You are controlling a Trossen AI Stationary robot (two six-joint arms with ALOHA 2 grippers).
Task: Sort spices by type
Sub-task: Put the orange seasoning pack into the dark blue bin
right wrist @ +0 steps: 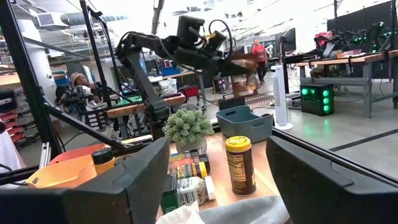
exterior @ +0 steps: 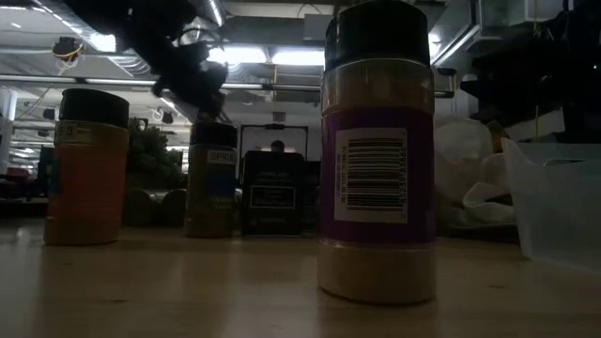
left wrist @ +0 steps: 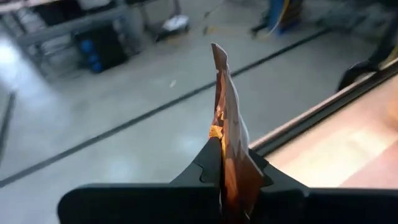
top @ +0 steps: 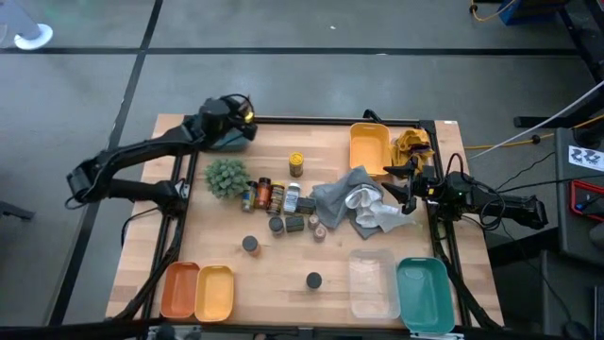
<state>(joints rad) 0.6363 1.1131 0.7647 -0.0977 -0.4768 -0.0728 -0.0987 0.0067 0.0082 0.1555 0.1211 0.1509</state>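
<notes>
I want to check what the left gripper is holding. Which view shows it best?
The left wrist view: a thin brown packet pinched between the left gripper fingers. Right wrist view shows it blurred; high and low views hide it.

Left gripper (top: 247, 121) reaches to the table's 11 o'clock corner, fingers clamped together. Right gripper (top: 392, 184) waits at 3 o'clock, fingers apart.

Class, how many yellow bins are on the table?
2. One yellow bin sits near the grey cloth, on the right arm's side; the other is beside the orange bin, on the left arm's side. None seems hidden.
</notes>
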